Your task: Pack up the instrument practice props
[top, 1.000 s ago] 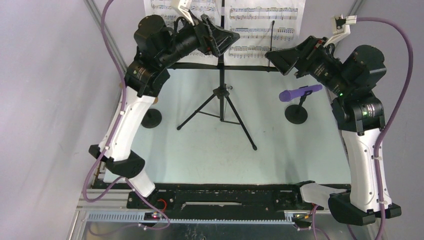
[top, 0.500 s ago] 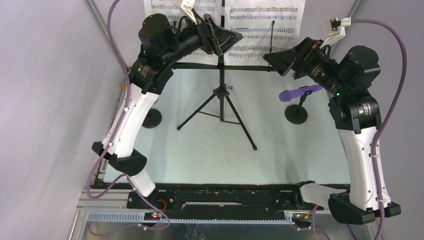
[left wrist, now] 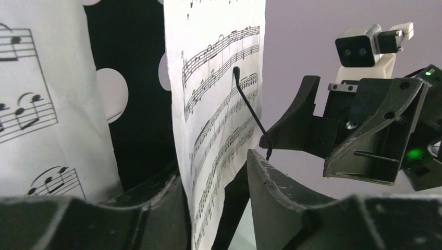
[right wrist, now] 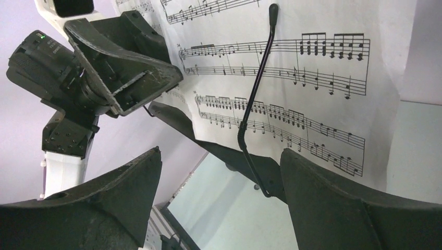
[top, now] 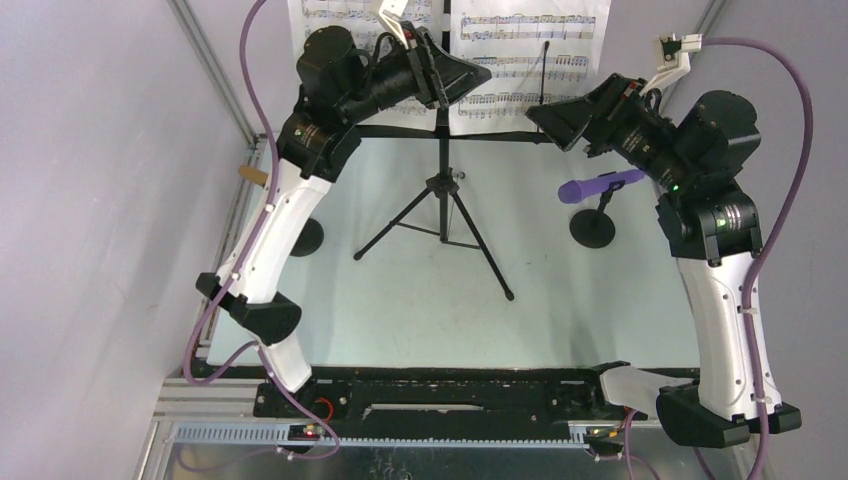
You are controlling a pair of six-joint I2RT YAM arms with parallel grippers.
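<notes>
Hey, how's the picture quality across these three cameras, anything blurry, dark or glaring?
Top external: even, soft light, with no glare or hard shadows on the table. Left wrist: the sheet-music page is sharp, while the camera's own jaws at the bottom are dark and soft. Right wrist: the same page's notes read crisply; the near jaws are dim and slightly blurred.

Plain lilac walls stand left, right and beyond the pale green table; 2 metal bars rise at its far corners
</notes>
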